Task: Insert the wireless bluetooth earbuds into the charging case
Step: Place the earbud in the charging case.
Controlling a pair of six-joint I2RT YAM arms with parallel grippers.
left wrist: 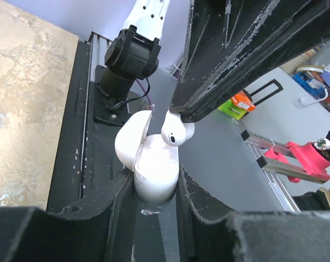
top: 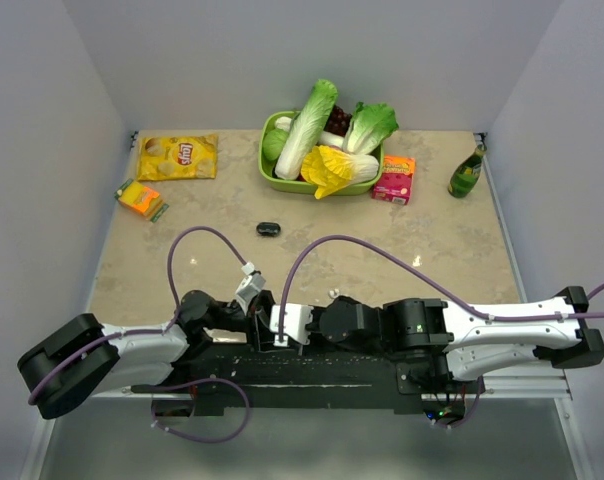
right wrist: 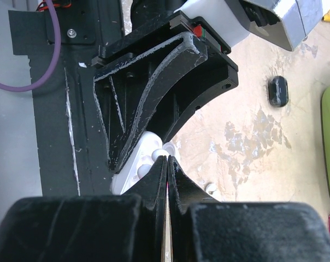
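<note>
While L gripper (left wrist: 153,191) clamps open charging case (left wrist: 152,166), R gripper (right wrist: 168,164) pinches earbud (left wrist: 175,136) at rim, by table (top: 432,255) edge

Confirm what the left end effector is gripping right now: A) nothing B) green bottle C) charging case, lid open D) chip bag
C: in the left wrist view the left end effector is clamped on the white charging case, whose lid is hinged open, while the right end effector holds an earbud at its mouth.
</note>
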